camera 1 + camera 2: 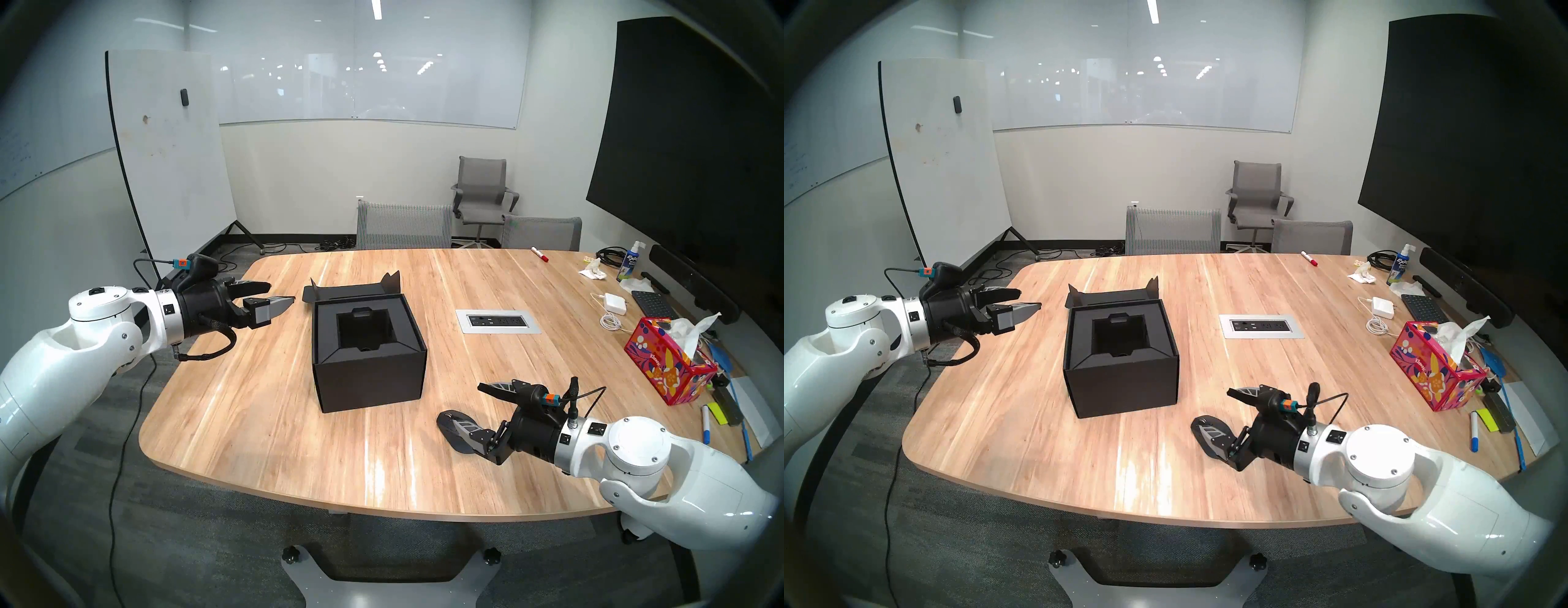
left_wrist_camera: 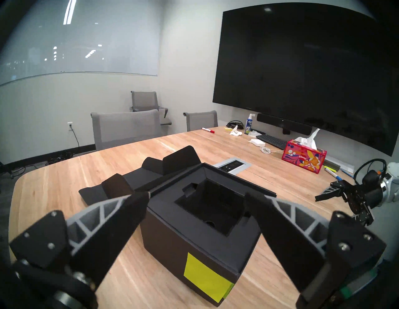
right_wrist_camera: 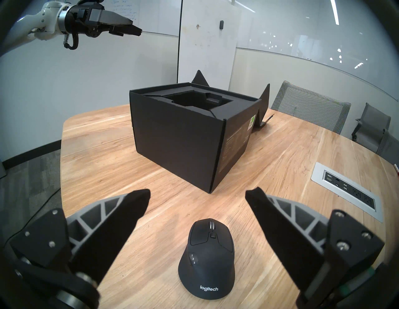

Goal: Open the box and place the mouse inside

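The matte black box (image 1: 369,373) stands mid-table with its flap lid (image 1: 352,291) folded back behind it. Its black insert shows an empty square recess (image 1: 367,329). A neon yellow-green sticky note (image 2: 205,278) sits on the side facing my left arm. The black mouse (image 3: 207,259) lies on the table right of the box, below and between the fingers of my open right gripper (image 3: 197,192), untouched. In the head views that gripper (image 1: 460,402) partly hides it. My left gripper (image 1: 281,292) hovers open and empty left of the box, higher than its top.
A grey power outlet panel (image 1: 498,321) is set into the table right of the box. At the far right are a red floral tissue box (image 1: 670,365), a white adapter (image 1: 615,302), a keyboard (image 1: 653,303), markers and a spray bottle (image 1: 630,265). Chairs stand behind the table.
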Robot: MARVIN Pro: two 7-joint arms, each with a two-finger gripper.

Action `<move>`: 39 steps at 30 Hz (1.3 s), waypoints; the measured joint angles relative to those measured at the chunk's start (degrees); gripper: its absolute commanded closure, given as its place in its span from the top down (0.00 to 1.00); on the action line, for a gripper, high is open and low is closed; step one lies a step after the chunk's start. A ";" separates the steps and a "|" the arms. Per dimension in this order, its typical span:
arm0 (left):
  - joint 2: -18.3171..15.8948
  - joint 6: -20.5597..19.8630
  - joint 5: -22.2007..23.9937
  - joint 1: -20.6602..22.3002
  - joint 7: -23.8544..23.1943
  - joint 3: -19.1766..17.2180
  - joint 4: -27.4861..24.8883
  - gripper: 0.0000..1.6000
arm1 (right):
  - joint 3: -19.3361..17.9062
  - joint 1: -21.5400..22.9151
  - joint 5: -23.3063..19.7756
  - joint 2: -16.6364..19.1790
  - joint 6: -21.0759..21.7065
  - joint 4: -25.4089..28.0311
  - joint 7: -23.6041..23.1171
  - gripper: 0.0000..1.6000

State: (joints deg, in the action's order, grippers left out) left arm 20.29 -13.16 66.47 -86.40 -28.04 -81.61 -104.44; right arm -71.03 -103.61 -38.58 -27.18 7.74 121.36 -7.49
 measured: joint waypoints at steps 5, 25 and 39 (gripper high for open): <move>-1.82 3.32 -2.11 0.07 -5.05 0.73 1.91 1.00 | 0.00 0.00 0.00 0.00 0.00 0.00 0.00 1.00; -4.72 12.66 -13.07 0.31 -17.87 1.75 7.36 1.00 | 0.00 0.00 0.06 0.00 -0.03 0.00 0.00 1.00; -4.95 13.71 -15.67 -0.78 -18.80 2.13 7.91 1.00 | 0.00 0.00 0.08 0.00 -0.03 0.00 0.00 1.00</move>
State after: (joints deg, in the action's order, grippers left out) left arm 15.34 0.55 50.80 -87.18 -46.84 -79.48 -96.53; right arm -71.03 -103.61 -38.50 -27.17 7.71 121.36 -7.49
